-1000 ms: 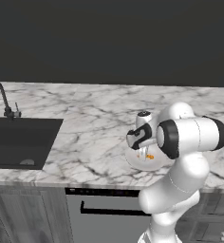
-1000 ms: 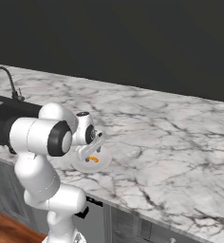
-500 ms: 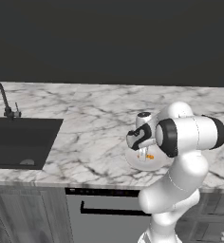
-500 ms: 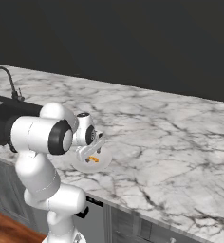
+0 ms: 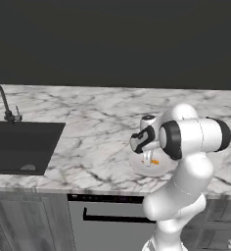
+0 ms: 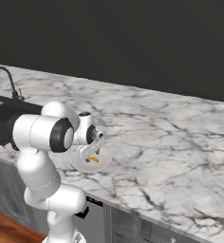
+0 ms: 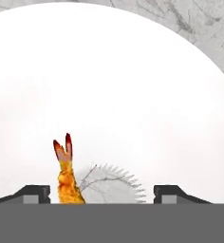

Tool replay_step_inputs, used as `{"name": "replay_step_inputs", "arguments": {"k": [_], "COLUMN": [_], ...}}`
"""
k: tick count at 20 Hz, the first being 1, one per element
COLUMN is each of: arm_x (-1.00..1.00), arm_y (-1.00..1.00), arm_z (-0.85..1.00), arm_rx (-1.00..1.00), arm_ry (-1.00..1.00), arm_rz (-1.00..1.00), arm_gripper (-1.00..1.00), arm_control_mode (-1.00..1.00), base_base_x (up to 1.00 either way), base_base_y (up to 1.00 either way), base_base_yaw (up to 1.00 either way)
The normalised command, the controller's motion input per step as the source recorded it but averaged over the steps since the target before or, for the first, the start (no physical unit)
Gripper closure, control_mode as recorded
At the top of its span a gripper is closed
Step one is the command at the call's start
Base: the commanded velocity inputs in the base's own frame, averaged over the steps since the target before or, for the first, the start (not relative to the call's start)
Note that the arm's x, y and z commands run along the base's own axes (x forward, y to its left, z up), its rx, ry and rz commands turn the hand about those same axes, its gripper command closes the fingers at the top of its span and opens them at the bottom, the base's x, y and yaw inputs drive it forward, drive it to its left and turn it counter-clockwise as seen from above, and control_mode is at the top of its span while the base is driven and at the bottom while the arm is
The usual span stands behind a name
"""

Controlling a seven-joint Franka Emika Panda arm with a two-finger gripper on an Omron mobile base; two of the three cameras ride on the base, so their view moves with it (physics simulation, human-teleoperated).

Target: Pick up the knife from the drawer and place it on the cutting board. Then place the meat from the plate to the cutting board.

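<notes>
The white plate lies near the front edge of the marble counter. The meat, a small orange curved piece with a reddish forked tail, rests on it. My gripper points down over the plate, its tips low at the plate's surface. Its jaws are open and stand either side of the meat. In the hand view the meat sits close to the left fingertip and well apart from the right one. The knife, the drawer and the cutting board are out of view.
A dark sink with a black faucet is set into the counter to the left. Grey cabinet fronts with a dark handle run below the counter edge. Bare marble stretches to the right.
The arm has shifted slightly and the plate has stayed in place. Any narrowing of the jaws is too slight to make out in the base views.
</notes>
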Motion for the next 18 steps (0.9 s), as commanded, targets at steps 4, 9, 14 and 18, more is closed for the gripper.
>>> {"name": "replay_step_inputs", "arguments": {"k": [4, 9, 14, 18], "arm_x": [-0.09, -0.53, -0.98, -1.0], "arm_y": [-0.17, -0.03, 0.01, 0.0], "arm_z": [-0.76, -0.95, -1.0, -0.96], "arm_rx": [0.06, 0.03, 0.04, 0.07], "arm_ry": [0.0, -0.09, -0.16, -0.12], "arm_rz": [0.05, 0.02, 0.0, 0.0], "arm_gripper": [1.0, 1.0, 1.0, 1.0], "arm_control_mode": [-1.0, -1.0, -1.0, -1.0], "base_base_x": [0.0, 0.0, 0.0, 0.0], "base_base_y": [0.0, 0.0, 0.0, 0.0], "base_base_yaw": [0.0, 0.0, 0.0, 0.0]}}
